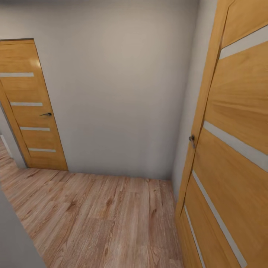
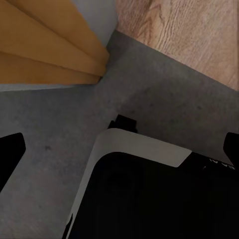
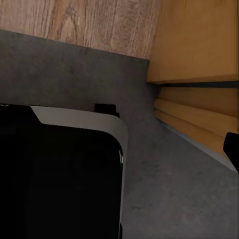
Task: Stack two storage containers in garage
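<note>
Transiting a hallway: wood-plank floor (image 1: 96, 219), closed door (image 1: 31, 108) far left, open door (image 1: 230, 149) near right. Both claws' state: cannot tell. Best steered left of that near door.

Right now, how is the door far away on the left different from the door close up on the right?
The left door looks small and stands further off, while the right door is close and looms large. The left door has a dark lever handle; the right door has a silvery one. Both are orange-brown wood with pale horizontal stripes, above the same wood-plank floor.
</note>
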Motion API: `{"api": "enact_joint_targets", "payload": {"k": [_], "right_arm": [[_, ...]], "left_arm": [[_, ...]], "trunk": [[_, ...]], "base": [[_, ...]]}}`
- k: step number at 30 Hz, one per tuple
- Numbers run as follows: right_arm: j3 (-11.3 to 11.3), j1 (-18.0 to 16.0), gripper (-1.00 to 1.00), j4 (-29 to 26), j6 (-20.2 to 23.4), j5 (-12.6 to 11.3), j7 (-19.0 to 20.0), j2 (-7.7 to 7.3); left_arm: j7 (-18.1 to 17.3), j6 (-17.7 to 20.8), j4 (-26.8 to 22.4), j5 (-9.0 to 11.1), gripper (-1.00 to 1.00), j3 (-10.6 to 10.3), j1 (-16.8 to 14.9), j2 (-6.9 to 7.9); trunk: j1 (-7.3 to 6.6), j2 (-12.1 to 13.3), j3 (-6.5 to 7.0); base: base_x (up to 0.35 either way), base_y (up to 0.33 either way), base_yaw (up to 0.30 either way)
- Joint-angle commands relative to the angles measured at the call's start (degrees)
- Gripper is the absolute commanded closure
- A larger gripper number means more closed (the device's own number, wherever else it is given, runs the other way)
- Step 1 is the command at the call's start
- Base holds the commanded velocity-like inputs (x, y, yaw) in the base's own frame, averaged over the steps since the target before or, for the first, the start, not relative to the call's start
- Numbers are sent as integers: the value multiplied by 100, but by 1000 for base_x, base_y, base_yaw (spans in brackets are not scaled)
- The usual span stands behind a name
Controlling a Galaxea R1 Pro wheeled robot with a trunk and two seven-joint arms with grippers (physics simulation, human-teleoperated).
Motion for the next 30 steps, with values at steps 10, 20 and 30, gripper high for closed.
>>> {"api": "enact_joint_targets", "payload": {"k": [10, 20, 30], "right_arm": [[50, -7, -100, 18, -42, -50, -2, 2], [27, -7, -100, 18, -40, -56, -3, 10], [34, -7, -100, 18, -37, -60, -3, 10]], "left_arm": [[14, -12, 1, 45, -100, -49, -3, 0], [14, -13, 1, 45, -100, -49, -3, 0], [14, -16, 1, 45, -100, -49, -3, 0]], "trunk": [[0, -4, -7], [0, -4, -7], [0, -4, -7]], "base": [[0, -2, 0], [0, 0, -71], [0, 0, -12]]}}
